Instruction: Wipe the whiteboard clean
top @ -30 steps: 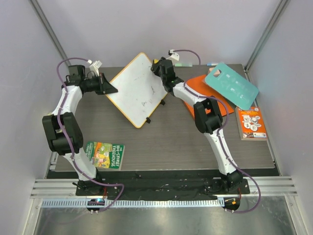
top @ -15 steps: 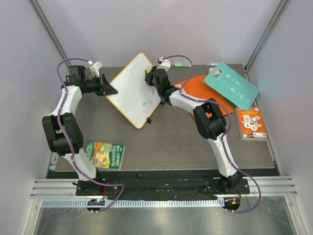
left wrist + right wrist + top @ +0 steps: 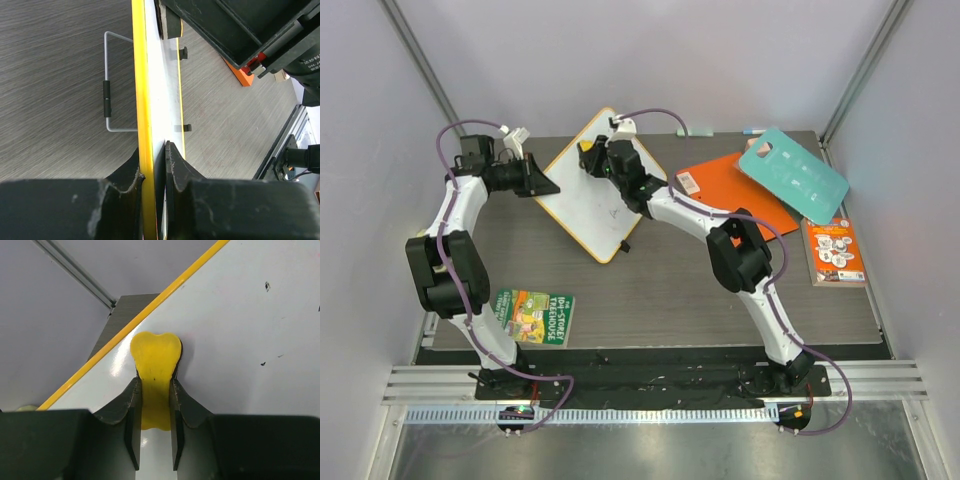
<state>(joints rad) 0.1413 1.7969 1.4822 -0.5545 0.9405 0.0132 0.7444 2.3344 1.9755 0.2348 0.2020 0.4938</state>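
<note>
The whiteboard [image 3: 582,195] is a white square with a yellow rim, tilted up at the back left of the table, with faint black marks near its middle. My left gripper [image 3: 546,184] is shut on its left edge; the left wrist view shows the yellow rim [image 3: 141,100] edge-on between the jaws. My right gripper [image 3: 592,160] is shut on a yellow eraser [image 3: 155,365] and presses it against the board's upper part, near the rim [image 3: 150,310]. Small black specks [image 3: 267,286] show on the white surface to the right.
An orange book [image 3: 730,190] and a teal card [image 3: 792,172] lie at the back right. A small picture book [image 3: 834,250] lies at the right edge, a green one [image 3: 533,315] at the front left. A wire stand [image 3: 107,90] lies beneath the board.
My right gripper has slid with the eraser across the board from its upper right edge leftward to its upper left part. The left gripper and the board have stayed put.
</note>
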